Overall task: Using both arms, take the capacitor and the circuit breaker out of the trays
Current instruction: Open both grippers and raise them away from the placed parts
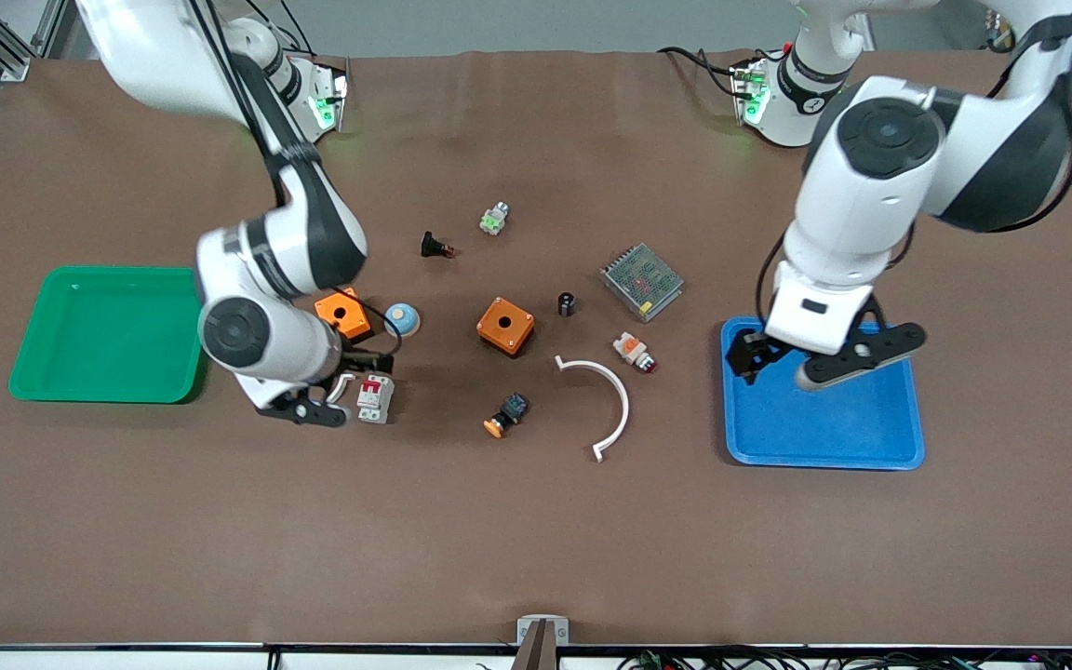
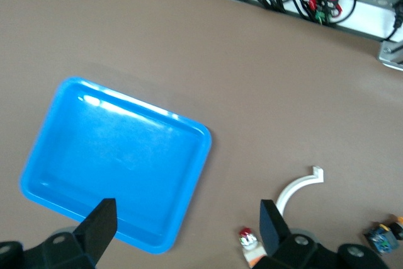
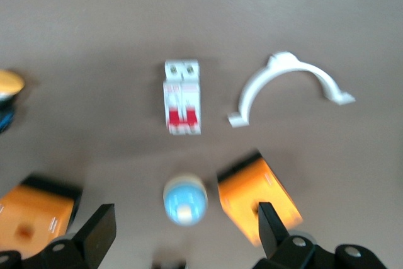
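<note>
The breaker (image 1: 375, 398), a white-grey block with red switches, lies on the table toward the right arm's end; it also shows in the right wrist view (image 3: 182, 97). My right gripper (image 1: 364, 361) is open and empty in the air by an orange box (image 1: 343, 314) and a blue dome (image 1: 402, 319); in the right wrist view (image 3: 182, 234) the dome (image 3: 185, 200) lies between its fingers. The capacitor (image 1: 566, 303), a tiny black cylinder, stands near the table's middle. My left gripper (image 1: 748, 358) is open and empty over a corner of the blue tray (image 1: 824, 428); the left wrist view shows the gripper (image 2: 186, 231).
A green tray (image 1: 99, 335) lies at the right arm's end. Around the middle lie a second orange box (image 1: 505, 326), a mesh-covered power supply (image 1: 642, 281), a large white arc (image 1: 610, 400), a white-and-orange button (image 1: 634, 351), an orange-capped button (image 1: 505, 414) and a black push-button (image 1: 434, 247).
</note>
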`<act>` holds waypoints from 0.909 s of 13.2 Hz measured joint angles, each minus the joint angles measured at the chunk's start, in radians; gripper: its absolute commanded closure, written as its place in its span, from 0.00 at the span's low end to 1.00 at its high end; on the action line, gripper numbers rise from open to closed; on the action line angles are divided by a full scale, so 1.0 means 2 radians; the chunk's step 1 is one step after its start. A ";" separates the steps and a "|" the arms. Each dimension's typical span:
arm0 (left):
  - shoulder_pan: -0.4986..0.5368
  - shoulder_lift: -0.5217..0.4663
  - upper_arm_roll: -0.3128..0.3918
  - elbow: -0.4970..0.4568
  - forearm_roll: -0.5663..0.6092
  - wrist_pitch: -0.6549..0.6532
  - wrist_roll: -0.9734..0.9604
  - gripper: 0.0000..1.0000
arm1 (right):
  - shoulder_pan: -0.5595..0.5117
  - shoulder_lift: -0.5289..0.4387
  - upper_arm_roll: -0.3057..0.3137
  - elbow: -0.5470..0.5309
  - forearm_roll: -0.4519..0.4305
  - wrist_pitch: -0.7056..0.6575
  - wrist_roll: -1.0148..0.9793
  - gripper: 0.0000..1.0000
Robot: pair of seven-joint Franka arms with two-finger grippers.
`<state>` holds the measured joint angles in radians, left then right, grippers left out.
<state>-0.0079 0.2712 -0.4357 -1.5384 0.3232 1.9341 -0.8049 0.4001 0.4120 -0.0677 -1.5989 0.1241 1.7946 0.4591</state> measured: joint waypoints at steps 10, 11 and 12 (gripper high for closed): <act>0.062 -0.071 0.056 0.055 -0.116 -0.159 0.253 0.00 | -0.165 -0.196 -0.010 -0.013 -0.021 -0.159 -0.164 0.00; 0.033 -0.083 0.089 0.048 -0.122 -0.167 0.267 0.00 | -0.175 -0.200 -0.010 -0.012 -0.025 -0.157 -0.179 0.00; 0.008 -0.097 0.118 0.036 -0.131 -0.170 0.276 0.00 | -0.184 -0.204 -0.010 -0.010 -0.027 -0.155 -0.190 0.00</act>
<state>0.0078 0.0778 -0.1988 -1.4663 0.0617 1.5941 -0.2537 0.0331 0.0050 -0.0873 -1.6182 0.0695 1.4854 0.0782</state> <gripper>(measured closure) 0.000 0.000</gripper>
